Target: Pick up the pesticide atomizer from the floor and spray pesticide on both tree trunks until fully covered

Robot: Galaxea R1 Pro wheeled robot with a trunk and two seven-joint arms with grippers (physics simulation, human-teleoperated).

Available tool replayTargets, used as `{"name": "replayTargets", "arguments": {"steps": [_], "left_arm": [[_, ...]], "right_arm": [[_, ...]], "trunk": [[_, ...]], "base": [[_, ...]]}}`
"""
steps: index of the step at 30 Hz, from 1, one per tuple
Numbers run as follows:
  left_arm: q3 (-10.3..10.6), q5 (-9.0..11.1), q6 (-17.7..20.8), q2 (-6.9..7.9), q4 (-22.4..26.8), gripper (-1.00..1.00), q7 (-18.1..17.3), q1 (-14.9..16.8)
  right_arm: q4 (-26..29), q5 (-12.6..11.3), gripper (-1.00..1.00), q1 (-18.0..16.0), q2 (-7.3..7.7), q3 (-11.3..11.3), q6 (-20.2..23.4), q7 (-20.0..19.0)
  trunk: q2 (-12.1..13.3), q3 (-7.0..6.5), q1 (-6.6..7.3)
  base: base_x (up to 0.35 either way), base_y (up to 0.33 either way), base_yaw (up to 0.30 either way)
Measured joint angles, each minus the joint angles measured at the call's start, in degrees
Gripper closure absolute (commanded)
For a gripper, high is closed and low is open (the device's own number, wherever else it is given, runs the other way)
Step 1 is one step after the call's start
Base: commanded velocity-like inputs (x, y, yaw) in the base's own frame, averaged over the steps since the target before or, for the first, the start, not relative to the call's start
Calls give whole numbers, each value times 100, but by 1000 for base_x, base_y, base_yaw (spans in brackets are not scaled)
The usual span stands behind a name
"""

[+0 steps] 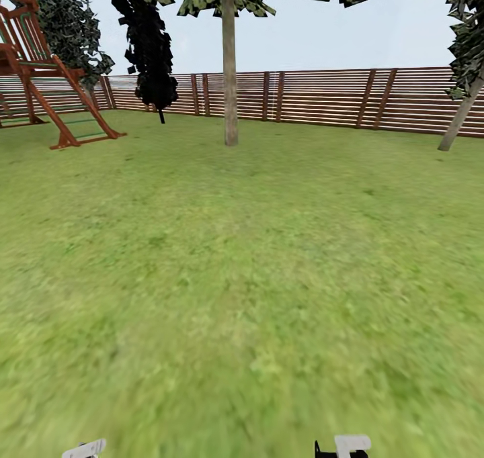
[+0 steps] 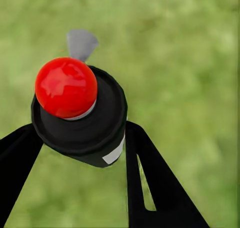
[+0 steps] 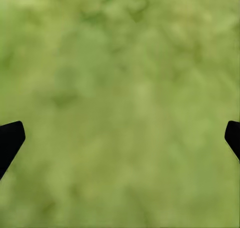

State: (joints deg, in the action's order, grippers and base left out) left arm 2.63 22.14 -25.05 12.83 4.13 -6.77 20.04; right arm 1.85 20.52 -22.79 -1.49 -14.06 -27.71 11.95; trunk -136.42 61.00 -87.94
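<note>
In the left wrist view my left gripper (image 2: pixel 80 138) is shut on the pesticide atomizer (image 2: pixel 85 123), a black bottle with a white band and a round red tip (image 2: pixel 66 86), held above the lawn. Its black fingers (image 2: pixel 150 178) press both sides of the bottle. My right gripper (image 3: pixel 120 135) is open over bare grass, with just its black fingertips (image 3: pixel 10 138) at the picture's edges. Far ahead in the head view stands one tree with a straight pale tree trunk (image 1: pixel 230 75). A second, leaning trunk (image 1: pixel 460 119) rises at the far right by the fence.
The garden lawn (image 1: pixel 242 277) stretches wide ahead to a brown slat fence (image 1: pixel 323 99). A red wooden play frame (image 1: pixel 47 75) stands at the far left. A black cypress (image 1: pixel 151 48) grows by the fence. White parts of my arms (image 1: pixel 84 449) show at the bottom edge.
</note>
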Motion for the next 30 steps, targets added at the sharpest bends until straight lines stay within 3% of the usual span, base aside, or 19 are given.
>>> {"name": "replayTargets", "arguments": {"steps": [30], "left_arm": [[2, 0, -3, 0, 0, 100, 0, 0]], "right_arm": [[0, 0, -100, 2, 0, 0, -2, 0]], "trunk": [[0, 0, 0]], "base": [[341, 0, 0]]}}
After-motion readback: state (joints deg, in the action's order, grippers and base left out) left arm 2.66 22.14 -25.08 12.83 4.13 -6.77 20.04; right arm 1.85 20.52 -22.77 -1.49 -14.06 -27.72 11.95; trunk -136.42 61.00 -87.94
